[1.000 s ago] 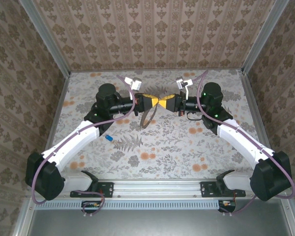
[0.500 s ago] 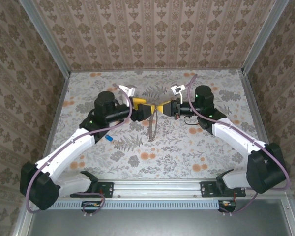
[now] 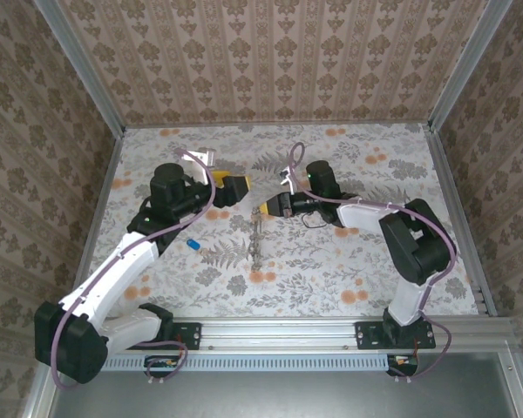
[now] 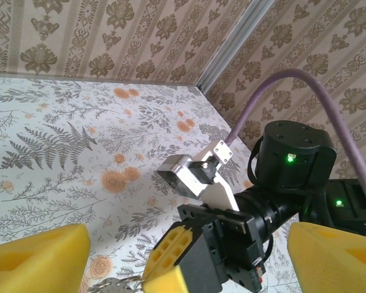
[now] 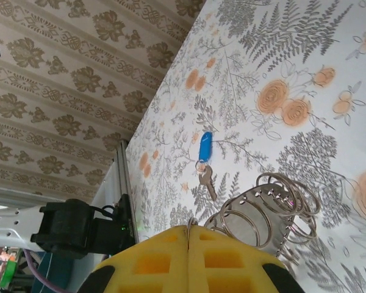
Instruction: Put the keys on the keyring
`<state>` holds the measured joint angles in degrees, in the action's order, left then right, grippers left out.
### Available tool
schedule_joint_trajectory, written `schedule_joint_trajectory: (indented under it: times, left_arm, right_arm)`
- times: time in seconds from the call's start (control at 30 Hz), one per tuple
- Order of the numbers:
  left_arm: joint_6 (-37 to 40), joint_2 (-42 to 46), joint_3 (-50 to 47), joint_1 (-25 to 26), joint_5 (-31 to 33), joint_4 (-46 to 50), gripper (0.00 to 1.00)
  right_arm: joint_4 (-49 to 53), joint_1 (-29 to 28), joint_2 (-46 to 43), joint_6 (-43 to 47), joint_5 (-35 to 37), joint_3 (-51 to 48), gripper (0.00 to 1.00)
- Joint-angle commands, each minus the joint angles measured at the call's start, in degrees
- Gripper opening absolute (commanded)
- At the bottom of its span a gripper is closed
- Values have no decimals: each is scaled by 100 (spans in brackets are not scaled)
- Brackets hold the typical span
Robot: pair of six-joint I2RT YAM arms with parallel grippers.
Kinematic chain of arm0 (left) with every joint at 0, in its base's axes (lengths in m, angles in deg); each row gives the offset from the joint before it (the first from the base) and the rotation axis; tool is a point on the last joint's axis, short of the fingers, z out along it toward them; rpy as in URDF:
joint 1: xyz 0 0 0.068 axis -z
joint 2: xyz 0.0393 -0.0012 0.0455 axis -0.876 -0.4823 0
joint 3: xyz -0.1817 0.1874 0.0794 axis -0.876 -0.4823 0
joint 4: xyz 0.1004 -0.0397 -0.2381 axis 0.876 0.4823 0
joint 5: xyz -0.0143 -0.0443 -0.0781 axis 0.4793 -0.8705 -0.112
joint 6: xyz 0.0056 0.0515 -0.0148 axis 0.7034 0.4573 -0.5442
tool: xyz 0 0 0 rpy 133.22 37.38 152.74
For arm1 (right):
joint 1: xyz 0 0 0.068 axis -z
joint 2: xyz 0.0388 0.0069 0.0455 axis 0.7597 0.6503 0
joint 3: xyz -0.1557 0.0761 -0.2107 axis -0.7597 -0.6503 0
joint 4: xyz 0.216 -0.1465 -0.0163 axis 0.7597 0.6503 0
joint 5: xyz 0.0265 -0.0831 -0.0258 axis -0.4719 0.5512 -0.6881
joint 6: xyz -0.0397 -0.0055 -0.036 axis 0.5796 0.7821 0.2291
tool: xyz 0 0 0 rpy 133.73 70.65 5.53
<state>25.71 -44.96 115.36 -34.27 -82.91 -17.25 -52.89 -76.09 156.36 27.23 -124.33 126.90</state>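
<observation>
L arm: extended; left gripper spread, empty.
R arm: folded inward; right gripper pinches thin beige-strap metal keyring at jaw tips.

No writing, label, brand or number is legible; the worktop and walls carry only floral patterns

Key to the left, keyring at centre, both grippers above.
From the top view, the keys lie on the table left of centre. The keyring trails from the right gripper at mid-frame down onto the tabletop, well apart from them. The left gripper sits up-left, clear of both.
</observation>
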Motion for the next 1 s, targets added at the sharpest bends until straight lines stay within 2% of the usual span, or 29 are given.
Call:
schedule_joint_trajectory:
  times: [0.0, 0.33, 0.97]
  left_arm:
    - [-60, -55, 20, -35, -86, -16, 86]
    - [-166, -256, 16, -36, -210, -192, 86]
    - [-148, -449, 72, 106, -197, -246, 86]
  right_arm:
    - [-589, -28, 117, -245, -18, 205, 0]
    - [1312, -24, -35, 758, 1227, -173, 0]
    - [1824, -99, -313, 887, 1861, -894, 0]
